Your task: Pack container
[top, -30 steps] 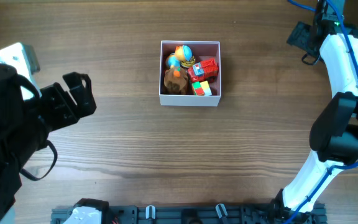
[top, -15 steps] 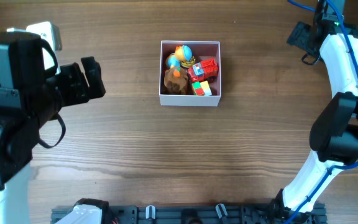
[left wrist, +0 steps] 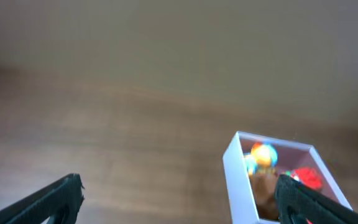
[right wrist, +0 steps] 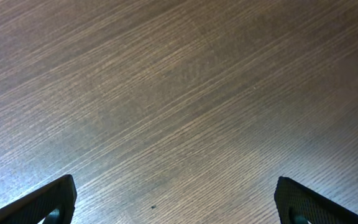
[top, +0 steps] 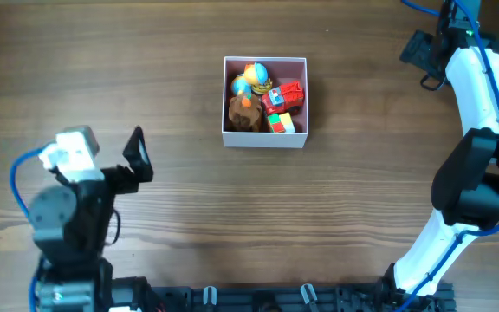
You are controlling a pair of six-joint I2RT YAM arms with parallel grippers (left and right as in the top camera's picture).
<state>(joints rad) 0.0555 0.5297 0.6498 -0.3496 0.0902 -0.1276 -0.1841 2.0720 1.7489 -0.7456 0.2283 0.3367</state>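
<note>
Centrally, toward the top of the overhead frame, the container (top: 264, 139) sat on the wooden table (top: 232, 217), packed with a red toy (top: 288, 94), a brown toy (top: 244, 115) and an orange-blue ball (top: 251, 78). At lower left, the left gripper (top: 139, 156) was released, fingers wide apart. At upper right, the right gripper (top: 418, 59) was likewise spread open above the wood.

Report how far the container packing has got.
Done: the square white-walled container holds a red block toy, a brown lump, an orange-and-blue ball and a multicoloured cube. In hand: nothing; the left end effector and right end effector are both open and empty. Left: apparently nothing, since no loose toy shows outside it.
</note>
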